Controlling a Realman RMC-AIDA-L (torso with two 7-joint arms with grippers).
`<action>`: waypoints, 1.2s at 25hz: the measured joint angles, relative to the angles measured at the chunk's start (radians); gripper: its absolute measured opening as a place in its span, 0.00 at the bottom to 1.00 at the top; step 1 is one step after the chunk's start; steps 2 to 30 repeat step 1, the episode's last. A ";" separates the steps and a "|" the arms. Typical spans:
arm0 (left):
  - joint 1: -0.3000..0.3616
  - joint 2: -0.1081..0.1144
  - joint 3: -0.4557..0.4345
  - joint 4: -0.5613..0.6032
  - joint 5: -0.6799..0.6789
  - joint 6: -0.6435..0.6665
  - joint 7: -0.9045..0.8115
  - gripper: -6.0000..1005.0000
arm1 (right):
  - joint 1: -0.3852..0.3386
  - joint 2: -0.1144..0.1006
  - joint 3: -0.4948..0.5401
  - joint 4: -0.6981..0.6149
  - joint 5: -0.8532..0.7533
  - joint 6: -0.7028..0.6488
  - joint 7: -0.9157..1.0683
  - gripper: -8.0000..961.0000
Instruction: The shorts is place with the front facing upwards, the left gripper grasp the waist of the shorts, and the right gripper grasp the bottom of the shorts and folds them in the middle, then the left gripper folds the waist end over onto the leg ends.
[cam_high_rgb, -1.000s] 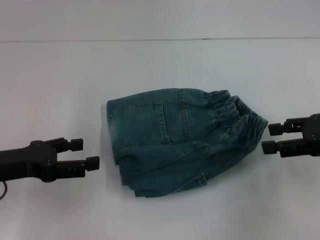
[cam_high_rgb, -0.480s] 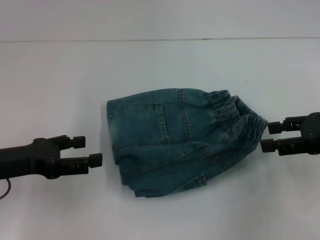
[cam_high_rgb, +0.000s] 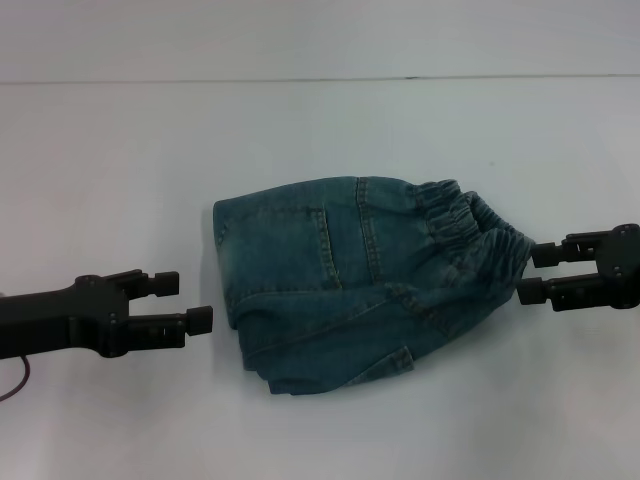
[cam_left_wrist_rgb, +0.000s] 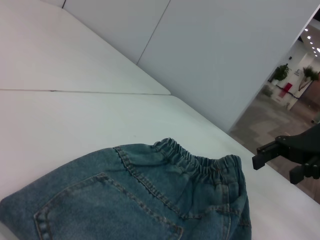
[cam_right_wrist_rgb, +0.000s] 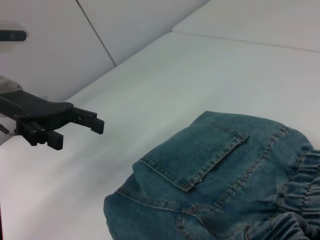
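While the folded blue denim shorts (cam_high_rgb: 365, 280) lay mid-way across the white tabletop (cam_high_rgb: 120, 160) (elastic waistband toward the right), the black left hand (cam_high_rgb: 190, 300) sat open just beside the leg end, and the black right hand (cam_high_rgb: 532, 272), also open, hovered just short of the waistband's edge.

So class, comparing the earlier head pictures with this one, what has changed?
Both open claws closed in on the shorts: the left claw slid toward the leg end, the right claw toward the elastic waist. Neither has taken hold. The shorts lie unmoved on the table.
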 joint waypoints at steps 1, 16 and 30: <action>0.000 0.000 0.000 0.000 0.000 0.000 0.000 0.93 | 0.000 0.000 0.000 0.000 0.000 0.000 0.000 0.81; 0.000 0.000 0.000 0.000 0.000 0.000 0.000 0.93 | 0.000 0.000 0.000 0.000 0.000 0.000 0.000 0.81; 0.000 0.000 0.000 0.000 0.000 0.000 0.000 0.93 | 0.000 0.000 0.000 0.000 0.000 0.000 0.000 0.81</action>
